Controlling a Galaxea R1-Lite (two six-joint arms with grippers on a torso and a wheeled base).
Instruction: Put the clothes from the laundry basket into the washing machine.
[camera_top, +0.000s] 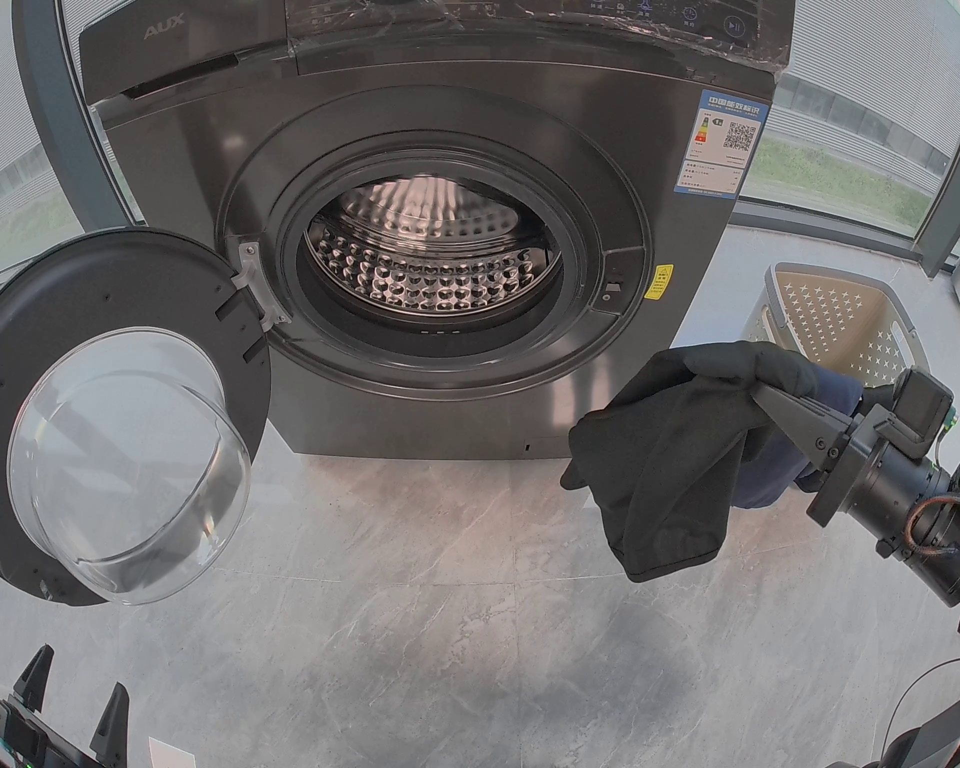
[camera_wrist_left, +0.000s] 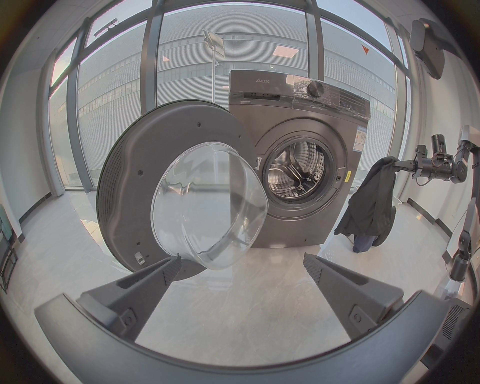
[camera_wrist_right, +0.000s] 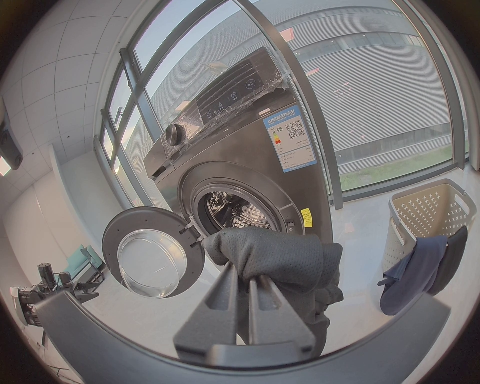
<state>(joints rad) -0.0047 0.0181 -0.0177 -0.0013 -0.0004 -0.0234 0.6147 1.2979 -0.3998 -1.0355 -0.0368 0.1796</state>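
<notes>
Right end effector (camera_top: 768, 394) clenched on a black garment (camera_top: 670, 470) — it hangs above the floor (camera_top: 420, 600) at 4 o'clock of the washing machine (camera_top: 620, 180) drum. Laundry basket (camera_top: 842, 320) at 3 o'clock, a blue garment (camera_wrist_right: 415, 270) draped over its rim. Left end effector (camera_top: 72, 698) released, at 7 o'clock — door (camera_top: 130, 290) open at 9.

There's the black garment (camera_top: 668, 470) on the right, a navy cloth (camera_wrist_right: 414, 274), the beige laundry basket (camera_top: 835, 315) punched with star-shaped holes, the dark grey washing machine (camera_top: 480, 110) with its shiny silver dimpled drum (camera_top: 430, 265), and a pale grey marbled floor (camera_top: 430, 620).
</notes>
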